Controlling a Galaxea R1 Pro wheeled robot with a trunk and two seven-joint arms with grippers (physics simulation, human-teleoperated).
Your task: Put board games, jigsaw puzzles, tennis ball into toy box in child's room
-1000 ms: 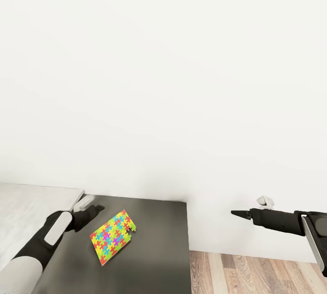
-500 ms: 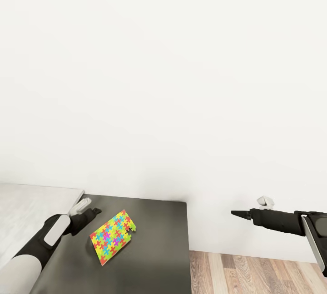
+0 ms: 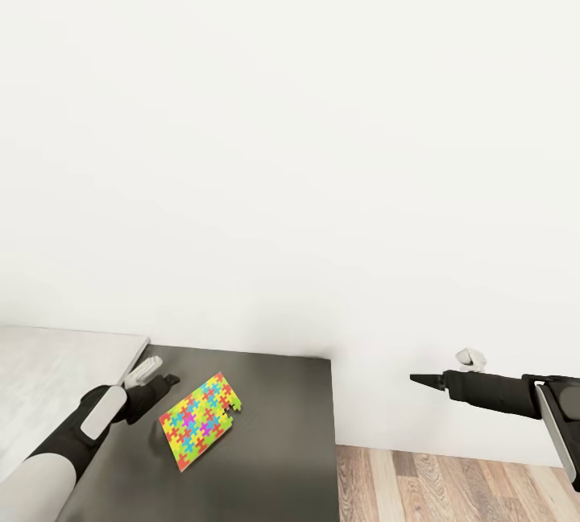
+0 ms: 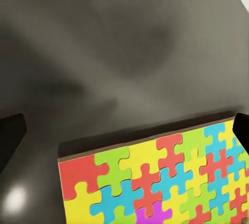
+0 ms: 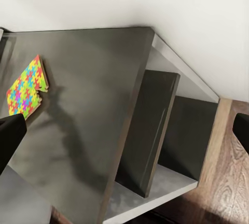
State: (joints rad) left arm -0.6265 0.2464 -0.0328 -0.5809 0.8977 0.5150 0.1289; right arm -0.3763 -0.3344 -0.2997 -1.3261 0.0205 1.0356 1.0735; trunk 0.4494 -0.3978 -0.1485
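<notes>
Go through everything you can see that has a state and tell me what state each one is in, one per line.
jigsaw puzzle: lying flat on the dark cabinet top, not gripped.
left gripper: open, empty, beside the puzzle's edge.
right gripper: empty, out past the cabinet's end above the floor; the wrist view shows its fingers spread.
dark cabinet: side compartments open, nothing seen inside.

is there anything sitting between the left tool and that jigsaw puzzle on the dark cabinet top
Nothing visible. The left tool sits just beside the jigsaw puzzle, and the left wrist view shows bare dark cabinet top ahead of the puzzle's near edge, with both fingertips spread wide at the frame's sides.
</notes>
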